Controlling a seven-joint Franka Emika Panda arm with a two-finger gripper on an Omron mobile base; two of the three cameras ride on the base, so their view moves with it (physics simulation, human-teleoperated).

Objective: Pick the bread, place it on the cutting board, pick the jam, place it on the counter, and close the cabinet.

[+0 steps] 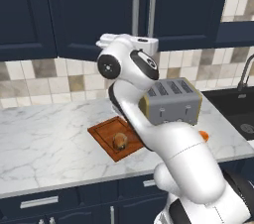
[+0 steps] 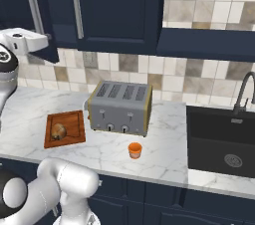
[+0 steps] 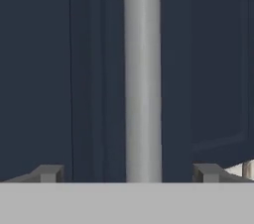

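The bread, a small brown roll, lies on the reddish cutting board, left of the toaster. On the counter in front of the toaster stands the orange jam; in the left base view the arm half hides the jam. My gripper is raised at the cabinet, open, its fingertips either side of a silver bar handle without touching it. In the right base view the left door looks slightly ajar.
A silver four-slot toaster stands mid-counter. A dark sink with a faucet lies to the right. A second bar handle hangs beside the first. Navy drawers run under the counter.
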